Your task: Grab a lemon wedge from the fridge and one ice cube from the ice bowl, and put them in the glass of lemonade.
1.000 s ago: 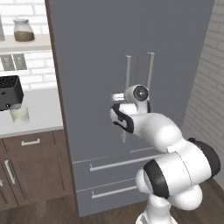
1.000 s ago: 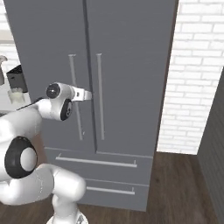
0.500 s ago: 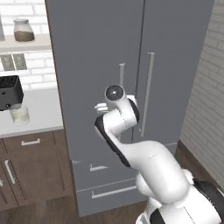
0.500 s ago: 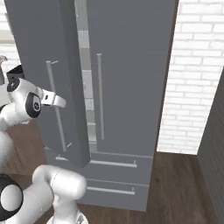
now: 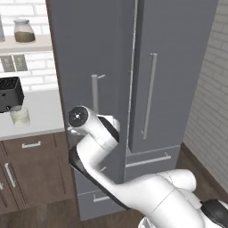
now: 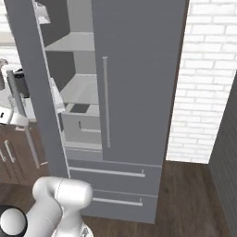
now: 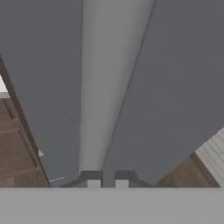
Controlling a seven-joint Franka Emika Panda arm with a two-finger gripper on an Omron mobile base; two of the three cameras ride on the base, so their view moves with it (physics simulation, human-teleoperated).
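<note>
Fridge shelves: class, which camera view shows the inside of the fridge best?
The right base view: the fridge left door stands open, baring shelves. The left base view shows the doors' outer faces; the hand view, grey door surface.

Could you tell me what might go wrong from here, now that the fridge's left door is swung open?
1. The fingers sit close together on the left door's handle; they might slip off it.
2. The open left door stands near the counter, so swinging further may hit the toaster or the glass of lemonade.
</note>
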